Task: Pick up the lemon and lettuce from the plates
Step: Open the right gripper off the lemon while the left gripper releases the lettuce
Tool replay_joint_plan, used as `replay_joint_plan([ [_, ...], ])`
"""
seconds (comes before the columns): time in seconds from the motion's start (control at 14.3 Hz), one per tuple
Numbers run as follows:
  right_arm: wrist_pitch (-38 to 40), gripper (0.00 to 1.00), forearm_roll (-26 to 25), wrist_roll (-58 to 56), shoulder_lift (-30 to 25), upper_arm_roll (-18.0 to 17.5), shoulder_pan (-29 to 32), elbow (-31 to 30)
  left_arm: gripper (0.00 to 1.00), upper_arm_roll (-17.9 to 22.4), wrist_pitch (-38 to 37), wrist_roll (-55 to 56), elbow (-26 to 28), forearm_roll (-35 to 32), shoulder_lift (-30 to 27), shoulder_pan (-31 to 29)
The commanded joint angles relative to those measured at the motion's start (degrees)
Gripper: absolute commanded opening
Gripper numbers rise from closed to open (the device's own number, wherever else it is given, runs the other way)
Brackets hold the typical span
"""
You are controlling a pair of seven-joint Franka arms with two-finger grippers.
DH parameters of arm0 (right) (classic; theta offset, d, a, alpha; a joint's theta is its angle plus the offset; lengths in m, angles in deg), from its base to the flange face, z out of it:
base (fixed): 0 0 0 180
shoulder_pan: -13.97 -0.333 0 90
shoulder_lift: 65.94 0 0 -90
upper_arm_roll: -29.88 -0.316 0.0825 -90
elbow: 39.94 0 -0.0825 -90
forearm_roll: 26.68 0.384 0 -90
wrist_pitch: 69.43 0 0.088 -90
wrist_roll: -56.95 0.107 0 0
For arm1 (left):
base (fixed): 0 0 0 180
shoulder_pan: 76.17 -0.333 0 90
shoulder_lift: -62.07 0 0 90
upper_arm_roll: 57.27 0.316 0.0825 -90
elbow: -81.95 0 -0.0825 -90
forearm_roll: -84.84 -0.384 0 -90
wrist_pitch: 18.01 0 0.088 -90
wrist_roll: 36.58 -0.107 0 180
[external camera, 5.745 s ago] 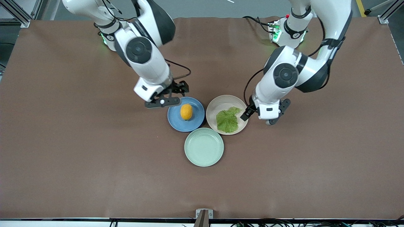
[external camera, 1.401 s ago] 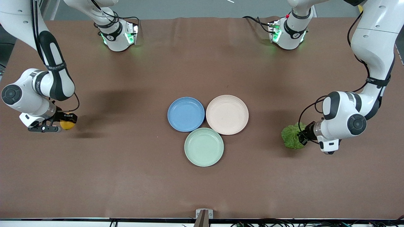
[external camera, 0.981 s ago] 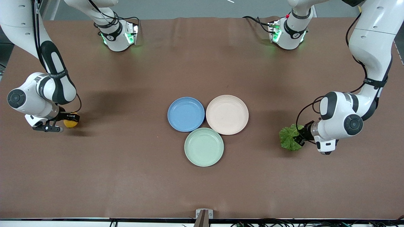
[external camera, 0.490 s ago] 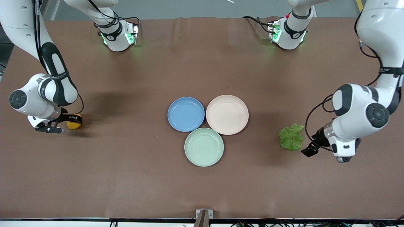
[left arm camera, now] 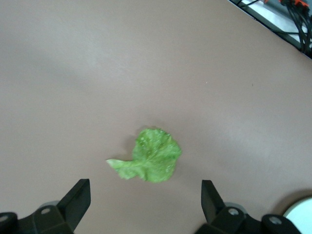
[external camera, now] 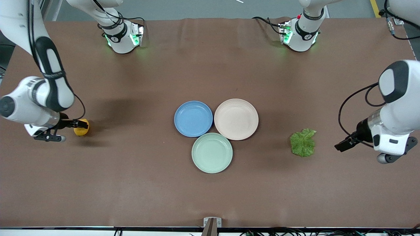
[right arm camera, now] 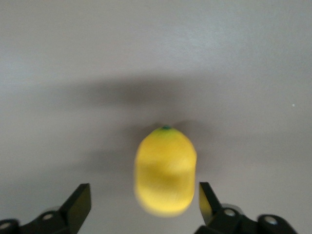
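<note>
**Both items off the plates, grippers backing clear**

While the lemon (external camera: 81,127) lay on the bare table toward the right arm's end, the right gripper (external camera: 65,129) sat low just beside it, fingers spread wide with the fruit showing between them in the right wrist view and gripping nothing. The lettuce (external camera: 303,143) lay flat on the table toward the left arm's end, and the left gripper (external camera: 343,144) hung beside it and apart from it, fingers likewise spread and empty.

The step in hand looked like the release and pull-back. To do it well, the right gripper would best lift straight up, since a round lemon rolls at the slightest nudge from a finger. The left one had more freedom; the leaf is light and limp, and only a dragged fingertip would shift it.

Midway between the two grippers stood the blue plate (external camera: 193,118) and the beige plate (external camera: 236,119), both bare, with a green plate (external camera: 212,152) touching them. Nothing stood in either arm's way.
</note>
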Motion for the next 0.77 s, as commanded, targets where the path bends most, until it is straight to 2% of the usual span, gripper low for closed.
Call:
replay_joint_plan([
  [0.0,16.5,1.0,-0.8,-0.3,-6.6,-0.1,-0.3,9.0,1.0,0.2,-6.6,-4.9,-1.0,-0.5,-3.7,-0.2],
  [0.07,19.8,1.0,-2.1,-0.2,-8.2,-0.3,-0.8,11.5,1.0,0.3,-8.1,-6.0,-1.6,-0.4,-4.9,-0.2],
  [0.28,23.0,1.0,-3.8,4.0,-14.5,-0.3,-3.8,12.1,1.0,0.7,-12.5,-6.2,-3.4,-0.3,-7.6,-0.3],
  [0.56,25.9,1.0,-5.9,9.1,-19.2,-0.3,-8.6,12.4,1.0,0.8,-19.3,-6.5,-6.9,-0.3,-7.7,-0.1],
  [0.7,28.5,1.0,-6.4,11.3,-19.9,-0.3,-10.2,13.9,1.0,1.2,-19.7,-8.0,-6.8,0.4,-10.2,0.5],
])
